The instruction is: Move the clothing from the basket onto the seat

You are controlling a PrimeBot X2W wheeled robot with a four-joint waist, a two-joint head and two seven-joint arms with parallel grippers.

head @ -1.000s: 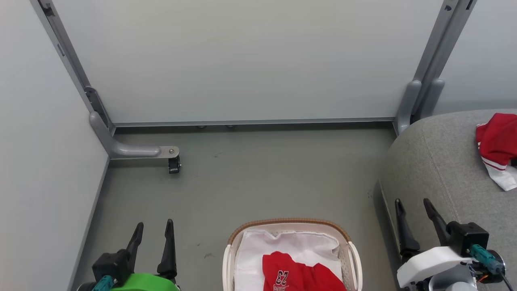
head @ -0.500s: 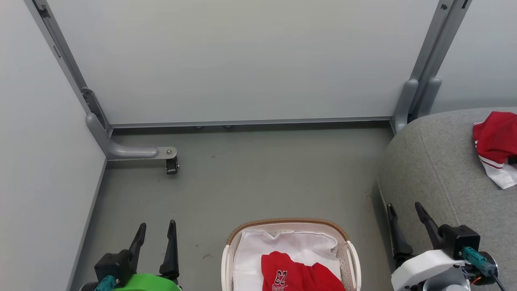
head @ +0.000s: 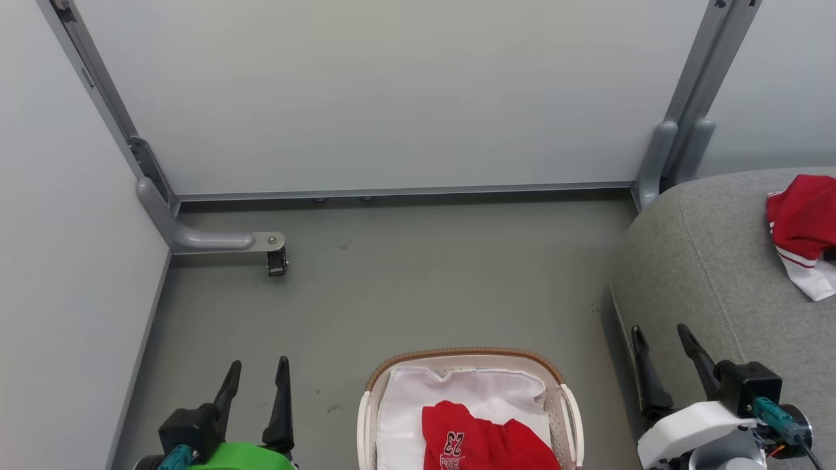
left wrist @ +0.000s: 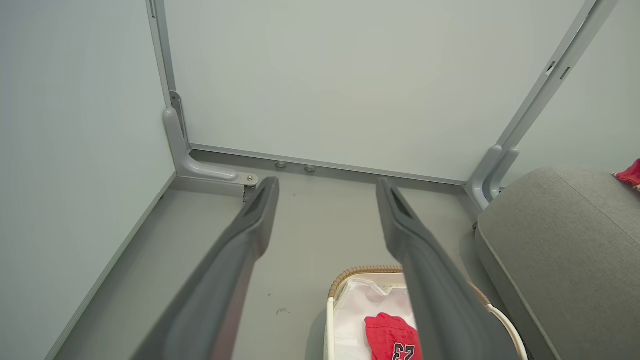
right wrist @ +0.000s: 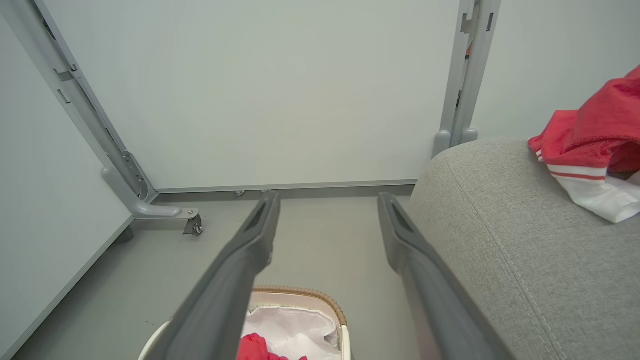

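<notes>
while one red piece is not yet lifted out, i list as follows: basket [head: 464,354], on the floor [head: 424,281] straight ahead of me, taken as reference. numbered red shirt [head: 477,440], inside the basket, bunched on the white liner [head: 457,391] toward its near side; this is the clothing left to move. seat [head: 705,261], right of the basket and apart from it. second red garment [head: 800,222], white-trimmed, on the seat well right of the basket, already where the task wants it. left gripper [head: 258,364], left of the basket over bare floor, jaws released wide, nothing between them. right gripper [head: 659,329], right of the basket over the seat's left edge, jaws likewise spread and empty. i judge both are kept wide and flanking the basket so either can drop onto the shirt without first opening. change against a second ago: the head camera has shifted slightly, so the basket shows a little higher and my grippers a little lower; both garments lie unmoved, and the jaw spread is unchanged.
</notes>
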